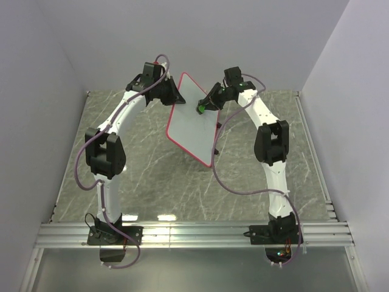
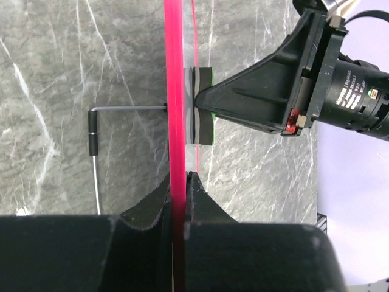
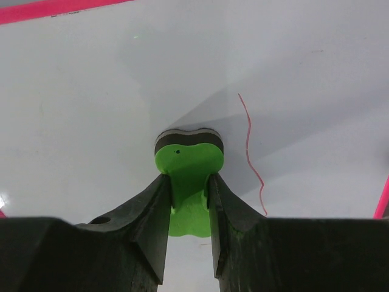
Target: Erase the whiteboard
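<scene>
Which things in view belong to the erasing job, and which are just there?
In the job:
whiteboard, clamped at its edge in the left gripper
green eraser, held in the right gripper against the board
red line beside the eraser

Just there:
marble table
purple cables
metal rail

- Surface [image 1: 152, 176]: grey marble-patterned top with pale veins.
- Walls [image 1: 42, 61]: plain pale panels enclosing three sides.
- Rails [image 1: 194, 234]: ribbed aluminium along the near edge.

Glossy smooth whiteboard [image 3: 91, 103], green plastic eraser [image 3: 189, 164], grey marble-look table [image 1: 152, 176], ribbed metal rail [image 1: 194, 234]
</scene>
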